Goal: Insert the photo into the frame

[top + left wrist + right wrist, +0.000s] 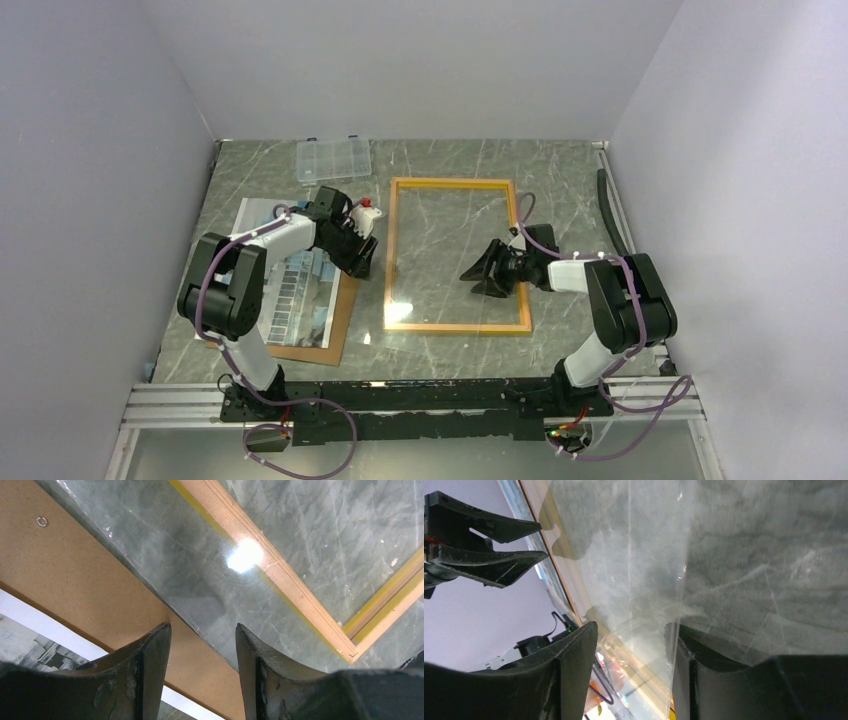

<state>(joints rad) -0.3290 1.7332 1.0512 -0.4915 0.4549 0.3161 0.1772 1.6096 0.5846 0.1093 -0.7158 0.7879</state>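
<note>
Clear sheet stage, left hand (362, 262) and right hand (478, 272) spread empty; next, pinch its edge over the frame (455, 183).

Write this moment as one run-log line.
photo: on backing board | frame: without photo | left gripper: open | right gripper: open, above frame

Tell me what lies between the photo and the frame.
The top view shows the backing board and its brown edge beside the photo, then a strip of marble table up to the frame. The left gripper hangs over that gap.
</note>
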